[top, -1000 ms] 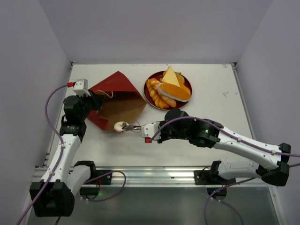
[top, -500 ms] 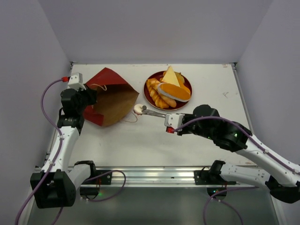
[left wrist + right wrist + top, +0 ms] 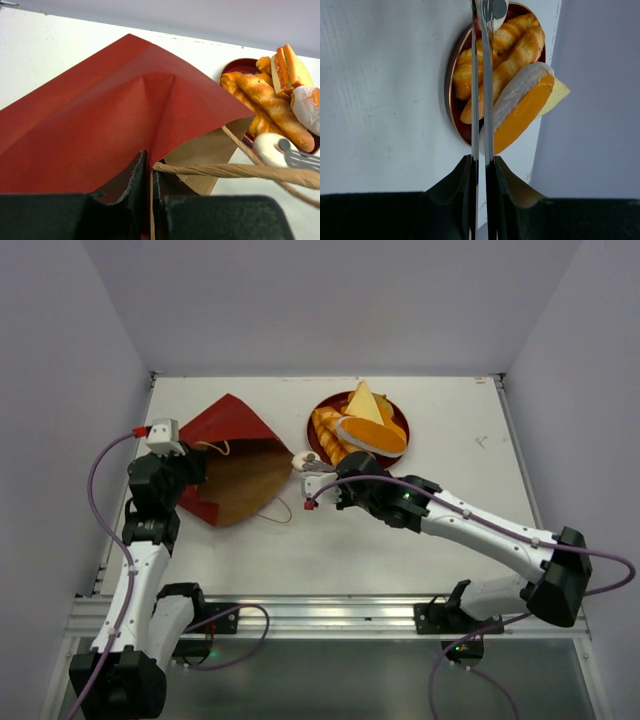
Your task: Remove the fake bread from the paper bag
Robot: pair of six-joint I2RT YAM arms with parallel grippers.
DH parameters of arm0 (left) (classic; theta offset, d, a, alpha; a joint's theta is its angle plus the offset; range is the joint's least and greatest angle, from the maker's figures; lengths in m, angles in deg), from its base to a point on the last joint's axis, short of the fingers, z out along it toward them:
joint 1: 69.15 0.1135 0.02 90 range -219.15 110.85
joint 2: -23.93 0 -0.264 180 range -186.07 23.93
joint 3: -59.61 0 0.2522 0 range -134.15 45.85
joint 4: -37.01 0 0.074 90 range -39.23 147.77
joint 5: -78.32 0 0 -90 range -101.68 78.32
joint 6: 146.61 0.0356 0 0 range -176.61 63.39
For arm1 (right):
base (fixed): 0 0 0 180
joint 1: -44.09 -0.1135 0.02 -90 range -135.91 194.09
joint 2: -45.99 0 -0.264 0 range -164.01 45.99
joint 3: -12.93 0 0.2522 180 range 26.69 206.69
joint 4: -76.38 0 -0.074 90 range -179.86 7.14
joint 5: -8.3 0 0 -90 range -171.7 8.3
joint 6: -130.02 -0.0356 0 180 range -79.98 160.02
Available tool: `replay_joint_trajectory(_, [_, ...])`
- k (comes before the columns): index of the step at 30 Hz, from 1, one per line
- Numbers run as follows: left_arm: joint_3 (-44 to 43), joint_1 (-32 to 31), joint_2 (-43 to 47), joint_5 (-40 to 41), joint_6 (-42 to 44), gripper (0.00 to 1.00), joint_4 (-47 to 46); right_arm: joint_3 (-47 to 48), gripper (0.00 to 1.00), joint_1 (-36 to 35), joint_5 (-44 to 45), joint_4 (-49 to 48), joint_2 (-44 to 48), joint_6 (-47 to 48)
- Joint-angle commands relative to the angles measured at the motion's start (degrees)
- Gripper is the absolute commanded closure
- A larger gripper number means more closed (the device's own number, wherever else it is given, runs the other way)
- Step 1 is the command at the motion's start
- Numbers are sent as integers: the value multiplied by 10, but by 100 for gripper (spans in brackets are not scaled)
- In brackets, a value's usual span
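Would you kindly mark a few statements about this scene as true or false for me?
1. The left gripper pinches the edge of the bag. True.
2. The plate is empty. False: bread lies on it.
3. The right gripper holds tongs that grip the white ring. True.
4. The bag stands upright. False: it lies on its side, mouth toward the plate.

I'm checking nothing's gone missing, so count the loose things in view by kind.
Paper bag: 1
Plate: 1
Tongs: 1
Fake bread: at least 4; the pile on the plate overlaps
Total: at least 7
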Motion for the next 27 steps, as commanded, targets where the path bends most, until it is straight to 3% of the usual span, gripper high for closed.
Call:
replay_joint_trajectory(1, [17, 4, 29, 1, 21, 87, 0, 26, 100, 0, 82, -96, -38, 74])
replay_joint_trajectory(9, [19, 4, 41, 10, 28, 87, 28, 45, 100, 13, 135, -133, -110, 105])
replay_joint_trajectory(27, [20, 4, 43, -9, 28, 87, 25, -8, 99, 48, 169, -217, -162, 202])
